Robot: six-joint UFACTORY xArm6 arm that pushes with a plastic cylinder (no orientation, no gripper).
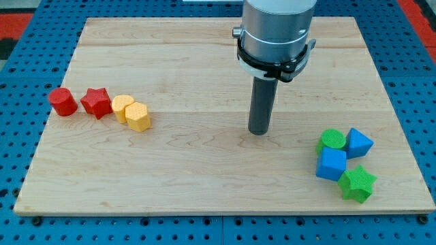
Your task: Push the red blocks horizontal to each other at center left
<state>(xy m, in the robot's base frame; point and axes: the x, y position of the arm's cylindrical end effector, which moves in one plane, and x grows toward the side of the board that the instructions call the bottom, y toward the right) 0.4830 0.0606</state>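
A red cylinder block (63, 101) and a red star block (96, 103) lie side by side at the view's left middle of the wooden board (204, 177), nearly level with each other and almost touching. My tip (258, 132) is near the board's centre, far to the right of the red blocks and touching no block.
A yellow round block (122, 107) touches the red star's right side, with a yellow hexagon block (138, 117) against it. At the lower right a green cylinder (332, 140), two blue blocks (358, 143) (332, 164) and a green star (357, 184) cluster together.
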